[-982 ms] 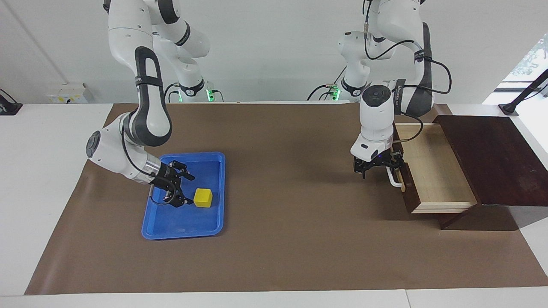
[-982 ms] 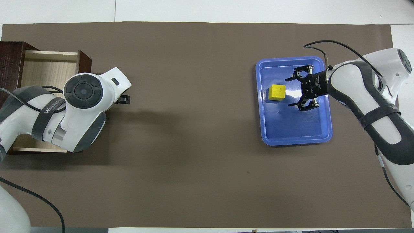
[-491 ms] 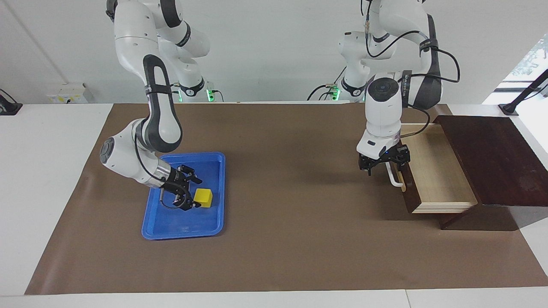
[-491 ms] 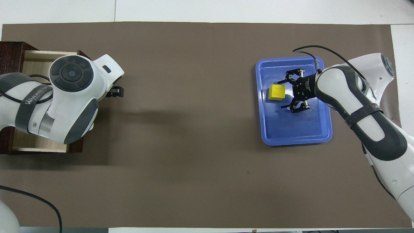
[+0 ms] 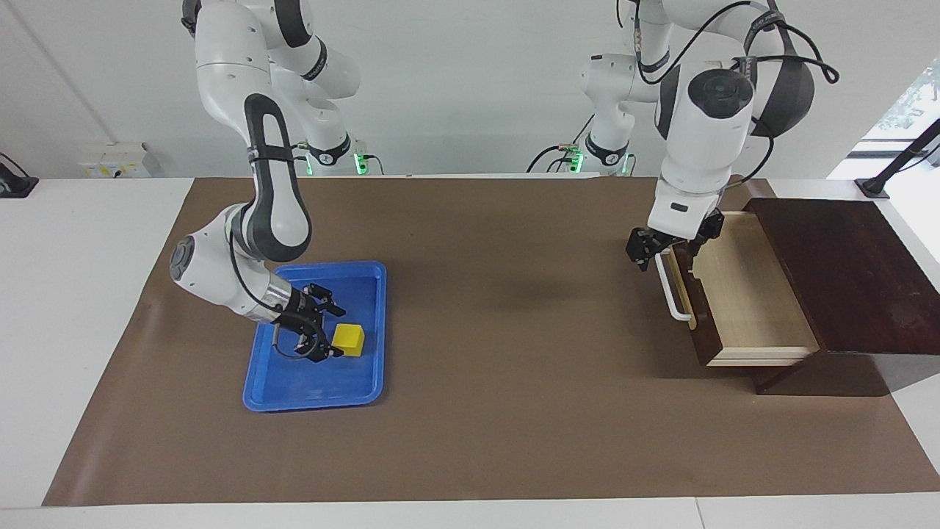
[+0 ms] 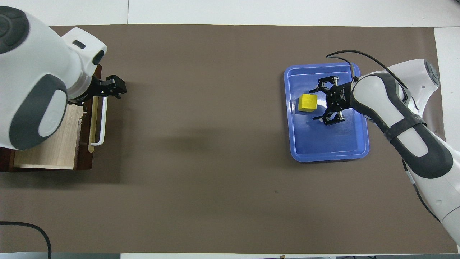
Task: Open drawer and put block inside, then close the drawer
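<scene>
The drawer stands pulled out of the dark wooden box at the left arm's end, its pale inside bare. Its white bar handle is free. The drawer also shows in the overhead view. My left gripper hangs in the air over the handle's end nearer the robots, touching nothing. The yellow block lies in the blue tray. My right gripper is open, low in the tray, its fingertips at the block's side toward the right arm's end.
A brown mat covers the table between the tray and the box. The left arm's wrist hides much of the box and drawer in the overhead view.
My left gripper has risen and drawn back toward the robots. My right gripper has moved only a little beside the block. The drawer has stayed open.
</scene>
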Tool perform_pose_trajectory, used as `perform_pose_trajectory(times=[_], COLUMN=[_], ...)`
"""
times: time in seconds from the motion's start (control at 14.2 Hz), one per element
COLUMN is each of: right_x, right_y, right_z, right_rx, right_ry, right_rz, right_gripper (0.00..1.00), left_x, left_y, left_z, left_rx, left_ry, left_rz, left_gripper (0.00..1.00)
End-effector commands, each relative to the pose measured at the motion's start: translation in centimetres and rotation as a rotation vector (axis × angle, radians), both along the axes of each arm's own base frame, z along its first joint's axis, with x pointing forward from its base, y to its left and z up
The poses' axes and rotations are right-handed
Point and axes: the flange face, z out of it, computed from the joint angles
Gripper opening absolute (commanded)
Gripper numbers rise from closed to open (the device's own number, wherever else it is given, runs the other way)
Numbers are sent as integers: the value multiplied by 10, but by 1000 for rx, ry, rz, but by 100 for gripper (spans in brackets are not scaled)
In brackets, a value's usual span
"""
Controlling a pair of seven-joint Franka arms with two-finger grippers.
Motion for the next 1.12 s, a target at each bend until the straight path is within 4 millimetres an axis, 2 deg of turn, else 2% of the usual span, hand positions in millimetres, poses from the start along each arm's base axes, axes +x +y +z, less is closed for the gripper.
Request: perform_pose_trajectory(times=[0.0,0.07,0.14,0.35,0.42,0.56,0.63,0.77,0.91,1.05], right_x=[0,0,0,1,2,3,6,19,30,36], right_y=[-2,-3,-3,-1,0,0,-1,1,-1,10], right_z=[0,0,1,3,4,6,12,34,54,76], right_rx=[15,16,16,18,20,23,26,52,69,77], right_ry=[-28,-26,-28,-31,-33,-32,-38,-43,-45,-58], right_rz=[5,5,4,7,8,9,11,33,64,86], right_gripper=[58,36,1,0,0,0,0,0,0,0], left_x=[-10,-10,-10,-15,-18,-28,-30,-32,-33,-28], left_y=[9,7,6,-2,-11,-36,-42,-54,-57,-67], left_z=[20,17,14,16,16,16,17,19,16,3], left_rx=[-116,-121,-138,-148,-146,-138,-140,-146,-149,-147], left_ry=[10,4,-3,3,3,7,-3,-16,-19,-18], left_rz=[258,372,474,729,827,912,1014,1202,1277,1317], left_gripper=[100,100,100,100,100,100,100,100,100,100])
